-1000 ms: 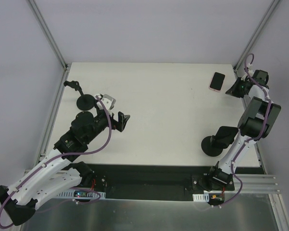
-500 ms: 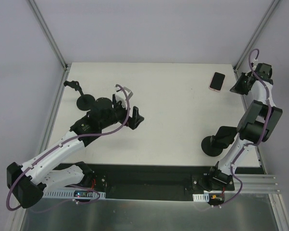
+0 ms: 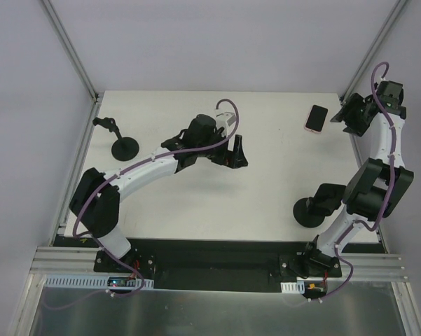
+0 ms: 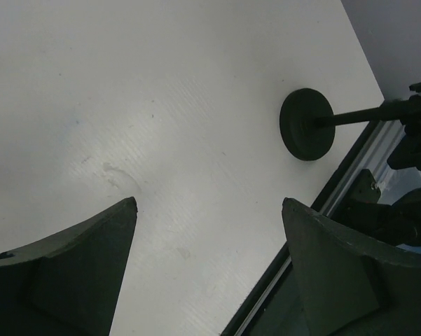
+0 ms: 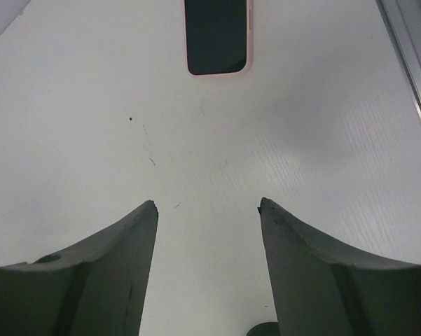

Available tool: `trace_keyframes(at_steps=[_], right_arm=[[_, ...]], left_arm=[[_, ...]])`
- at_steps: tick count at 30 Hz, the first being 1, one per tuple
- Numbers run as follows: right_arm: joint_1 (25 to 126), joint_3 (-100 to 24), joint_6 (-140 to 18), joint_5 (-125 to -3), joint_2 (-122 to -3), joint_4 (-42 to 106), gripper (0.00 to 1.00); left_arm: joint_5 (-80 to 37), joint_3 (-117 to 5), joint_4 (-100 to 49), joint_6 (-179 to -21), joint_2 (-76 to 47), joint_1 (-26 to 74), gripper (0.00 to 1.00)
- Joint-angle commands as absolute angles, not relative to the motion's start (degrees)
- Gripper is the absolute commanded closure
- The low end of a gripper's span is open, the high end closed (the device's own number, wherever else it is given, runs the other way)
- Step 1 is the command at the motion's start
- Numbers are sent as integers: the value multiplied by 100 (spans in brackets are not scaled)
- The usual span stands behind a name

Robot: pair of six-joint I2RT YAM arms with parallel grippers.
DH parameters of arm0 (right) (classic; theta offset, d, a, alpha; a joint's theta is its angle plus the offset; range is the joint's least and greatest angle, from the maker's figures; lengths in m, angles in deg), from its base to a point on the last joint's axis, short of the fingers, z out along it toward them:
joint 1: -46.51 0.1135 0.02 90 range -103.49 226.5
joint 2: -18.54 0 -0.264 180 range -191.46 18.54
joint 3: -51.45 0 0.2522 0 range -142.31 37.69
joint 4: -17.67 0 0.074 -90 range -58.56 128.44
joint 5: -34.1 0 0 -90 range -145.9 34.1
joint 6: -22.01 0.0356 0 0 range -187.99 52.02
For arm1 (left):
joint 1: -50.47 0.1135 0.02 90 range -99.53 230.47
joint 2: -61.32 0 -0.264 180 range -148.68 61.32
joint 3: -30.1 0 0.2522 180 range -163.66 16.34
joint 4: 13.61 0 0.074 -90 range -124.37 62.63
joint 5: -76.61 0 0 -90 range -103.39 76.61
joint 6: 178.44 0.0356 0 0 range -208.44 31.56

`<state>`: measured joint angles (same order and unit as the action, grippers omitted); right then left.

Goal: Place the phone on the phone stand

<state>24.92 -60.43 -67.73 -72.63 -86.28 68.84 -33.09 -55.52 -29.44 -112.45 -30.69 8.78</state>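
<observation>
Phone [image 5: 217, 35] partly beyond top edge

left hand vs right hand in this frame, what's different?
Position: the left hand is over the middle of the table; the right hand is at the far right corner.
Facing: the right hand points at the phone, which lies flat just ahead of its fingers; the left hand faces a round stand base, with no phone in its view.
Shared: both are open and empty.
</observation>
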Motion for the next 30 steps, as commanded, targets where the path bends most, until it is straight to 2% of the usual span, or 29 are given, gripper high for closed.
trace_keyframes(at_steps=[1,8,12,16,20,25,27,30], right_arm=[[2428,-6434,-6991,-7302,-8412,7072,36],[2339,-6539,-7317,-7268,-8876,6897,37],[2304,-7189,-7282,-7443,-9553,7168,67],[2304,-7191,-7334,-7470,-9871,6915,73],[2304,-7208,-7510,-7505,-10125,6686,85],[2295,-7349,-7844,-7848,-10529,6571,87],[2278,-7410,-7985,-8014,-10618,6536,82],[2242,-7402,-7898,-8155,-10732,6387,80]], left_arm=[[-3712,-5934,-2597,-11438,-3097,644,17],[-4151,-5671,-2535,-11543,-2992,547,16],[-4230,-5521,-2885,-11210,-2449,538,16],[-4196,-5459,-3194,-10796,-2069,556,16],[-4239,-5722,-3589,-10454,-1981,556,16],[-4090,-5732,-3845,-10119,-1937,573,16],[-3976,-5653,-3862,-10075,-1946,573,16],[-3984,-5617,-3880,-10066,-1989,573,16]])
